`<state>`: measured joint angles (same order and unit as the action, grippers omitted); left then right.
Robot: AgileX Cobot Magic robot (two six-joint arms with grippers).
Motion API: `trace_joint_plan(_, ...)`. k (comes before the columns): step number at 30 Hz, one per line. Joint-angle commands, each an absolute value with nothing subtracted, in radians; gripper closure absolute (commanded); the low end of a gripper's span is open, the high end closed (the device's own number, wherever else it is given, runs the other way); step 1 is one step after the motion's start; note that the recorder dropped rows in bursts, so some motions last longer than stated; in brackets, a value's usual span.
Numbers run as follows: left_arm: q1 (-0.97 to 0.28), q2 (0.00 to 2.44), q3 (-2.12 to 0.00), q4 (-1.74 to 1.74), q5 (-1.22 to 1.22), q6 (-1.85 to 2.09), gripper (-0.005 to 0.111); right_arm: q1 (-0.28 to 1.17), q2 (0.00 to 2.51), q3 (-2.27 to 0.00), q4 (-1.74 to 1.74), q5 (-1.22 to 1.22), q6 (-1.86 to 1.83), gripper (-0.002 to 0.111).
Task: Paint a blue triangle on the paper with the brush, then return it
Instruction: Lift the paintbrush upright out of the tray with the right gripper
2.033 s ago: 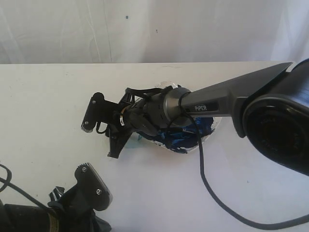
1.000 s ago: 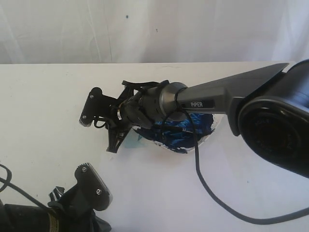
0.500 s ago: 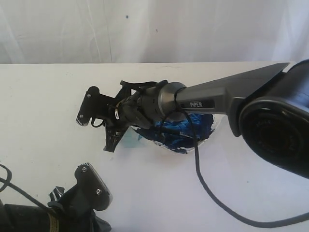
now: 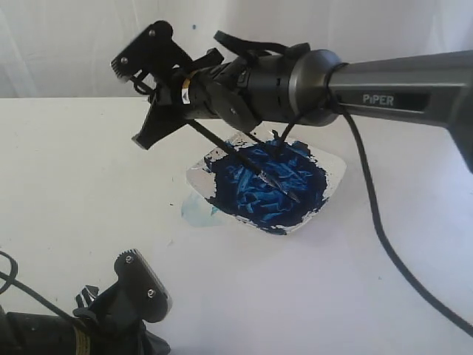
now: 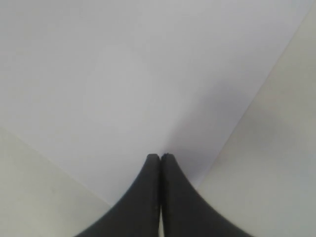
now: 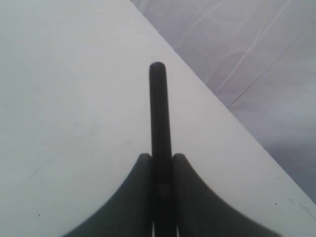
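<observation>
My right gripper [image 4: 137, 103] is raised above the table, up and left of the white dish [image 4: 334, 174] of dark-blue paint, and is shut on the brush [image 4: 236, 159]. The thin black handle slants down from the fingers, and its tip rests in the paint. In the right wrist view the handle end [image 6: 157, 103] sticks out past the closed right gripper [image 6: 159, 157]. My left gripper [image 4: 140, 292] sits low at the near left. It is shut [image 5: 160, 157] with nothing seen between its fingers, over the paper [image 5: 123, 89]. No blue triangle is in view.
A pale blue smear [image 4: 194, 213] marks the table beside the dish's left corner. The right arm's black cable [image 4: 384, 244] hangs over the table to the right. A white curtain [image 4: 74, 44] stands behind the table's far edge.
The right arm has lifted from low over the dish to well above it, uncovering the paint. The brush now shows slanting down into the dish. The left gripper has stayed still.
</observation>
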<state>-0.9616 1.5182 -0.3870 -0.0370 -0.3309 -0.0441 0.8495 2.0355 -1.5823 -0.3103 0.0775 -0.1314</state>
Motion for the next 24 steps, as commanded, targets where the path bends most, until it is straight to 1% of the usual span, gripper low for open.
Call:
trace_joint_plan(1,-0.958,1.523,-0.380,-0.044,-0.298,-0.045,0.107,0.826,1.989,-1.583,-0.304,0.066,-0.062,0.108)
trace_joint_plan(8,-0.958,1.523,-0.380,-0.044,-0.298,-0.045,0.107,0.793,1.927,-1.568,-0.304,0.026,0.085,0.108)
trace_joint_plan(19,-0.958,1.523,-0.380,-0.044,-0.298,-0.045,0.107,0.708,1.760,-1.268,-0.304,-0.391,0.342,0.108)
trace_joint_plan(24,-0.958,1.523,-0.380,-0.044,-0.298,-0.045,0.107,0.656,1.671,-1.128,-0.220,-0.588,0.405,0.108)
